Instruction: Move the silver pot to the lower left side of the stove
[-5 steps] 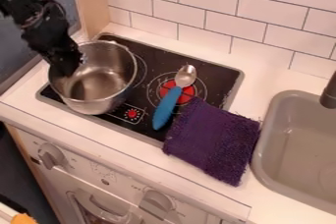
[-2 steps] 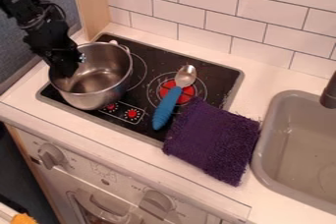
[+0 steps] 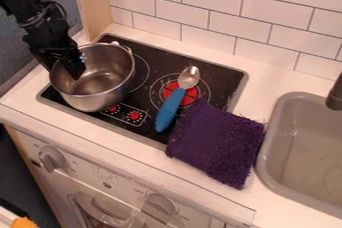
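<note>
Operator: State the surfaces and parts, largest first.

Inspector: Counter: smooth, white. Wall, 12 to 2 o'clock in view: glossy white rectangular tiles, dark joints. Stove, just off centre toward 10 o'clock: flat black plate, grey rim. Sink, 4 o'clock: smooth grey basin, rounded corners. Cloth, 5 o'clock: purple, shaggy pile, lapping the stove's rim. Pot: round, shiny metal, upright on the stove's 9 o'clock side. Spoon: metal bowl at 1 o'clock, ribbed blue handle at 7 o'clock, lying across the red disc.

Operator: State the pot's contents and the tool's condition.

Inspector: One finger of the gripper reaches inside the pot, at its 10 o'clock side; the other stands outside the wall. The fingers are spread apart, with nothing clamped.

Operator: List obscured items.

Inspector: Part of the pot's rim runs behind the gripper. The sink and the dark tap, 3 o'clock, are cut off by the view's edge. An orange item, between 7 and 8 o'clock, is also cut off; identity cannot be determined.
</note>
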Action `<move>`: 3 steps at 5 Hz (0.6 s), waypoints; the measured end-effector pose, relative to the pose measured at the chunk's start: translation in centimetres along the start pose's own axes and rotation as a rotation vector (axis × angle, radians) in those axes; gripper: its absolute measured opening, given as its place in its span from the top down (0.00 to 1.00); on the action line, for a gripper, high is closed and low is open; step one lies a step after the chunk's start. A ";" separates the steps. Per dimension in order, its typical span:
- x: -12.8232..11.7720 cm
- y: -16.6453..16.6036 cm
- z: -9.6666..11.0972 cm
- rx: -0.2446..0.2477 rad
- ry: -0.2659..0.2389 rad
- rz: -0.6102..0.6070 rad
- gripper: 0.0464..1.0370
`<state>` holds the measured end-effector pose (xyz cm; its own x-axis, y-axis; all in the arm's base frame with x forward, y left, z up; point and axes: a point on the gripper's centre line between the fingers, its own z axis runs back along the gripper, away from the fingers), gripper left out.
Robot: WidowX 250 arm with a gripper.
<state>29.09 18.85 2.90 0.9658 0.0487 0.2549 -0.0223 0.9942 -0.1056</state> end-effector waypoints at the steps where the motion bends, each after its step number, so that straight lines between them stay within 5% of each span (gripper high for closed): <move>1: 0.2 -0.1 0.2 -0.013 -0.004 -0.003 0.03; 3: 3.3 -1.0 4.3 -0.028 -0.093 -0.150 0.04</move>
<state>31.22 18.41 7.96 0.9296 -0.0898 0.3576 0.1284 0.9880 -0.0857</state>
